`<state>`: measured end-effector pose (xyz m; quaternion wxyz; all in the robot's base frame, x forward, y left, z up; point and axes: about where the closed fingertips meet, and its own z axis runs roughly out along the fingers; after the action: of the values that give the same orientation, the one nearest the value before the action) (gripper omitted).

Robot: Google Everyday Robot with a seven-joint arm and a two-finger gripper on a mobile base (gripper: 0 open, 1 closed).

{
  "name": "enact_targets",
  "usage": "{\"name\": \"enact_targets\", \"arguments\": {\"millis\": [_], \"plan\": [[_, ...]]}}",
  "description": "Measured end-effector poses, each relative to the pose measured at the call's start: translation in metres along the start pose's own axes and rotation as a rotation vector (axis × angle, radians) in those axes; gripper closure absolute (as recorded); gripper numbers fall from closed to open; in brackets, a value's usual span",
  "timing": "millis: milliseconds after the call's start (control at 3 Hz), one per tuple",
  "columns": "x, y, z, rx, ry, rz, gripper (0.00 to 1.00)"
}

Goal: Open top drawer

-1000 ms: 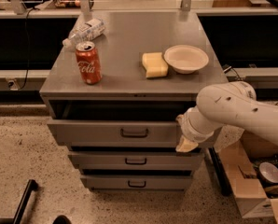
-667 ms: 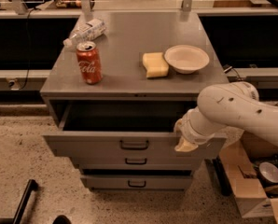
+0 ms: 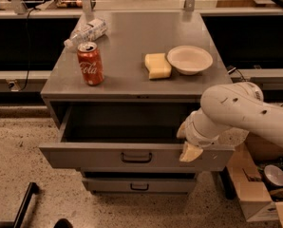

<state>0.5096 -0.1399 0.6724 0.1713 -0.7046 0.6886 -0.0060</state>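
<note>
Over speckled floor (image 3: 18, 175), top drawer (image 3: 132, 158) juts toward camera, long axis left-right, end effector (image 3: 186, 141) at its right rim, grip unclear

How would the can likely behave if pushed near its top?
Upright and tall for its base, the can would probably tip. Its round body would likely roll afterwards. The gripper is at the drawer front, away from it.

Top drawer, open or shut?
Open: the top drawer is pulled out, dark interior exposed. The gripper sits at its front's right end.
</note>
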Motion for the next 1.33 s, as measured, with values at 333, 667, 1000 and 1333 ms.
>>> {"name": "enact_targets", "arguments": {"millis": [333, 667, 1000, 1333], "plan": [[0.000, 0.000, -0.001, 0.001, 0.001, -0.001, 0.23], [-0.001, 0.001, -0.001, 0.001, 0.002, -0.003, 0.01], [-0.001, 0.001, -0.001, 0.001, 0.002, -0.003, 0.00], [-0.003, 0.006, -0.013, -0.011, 0.014, -0.001, 0.00]]}}
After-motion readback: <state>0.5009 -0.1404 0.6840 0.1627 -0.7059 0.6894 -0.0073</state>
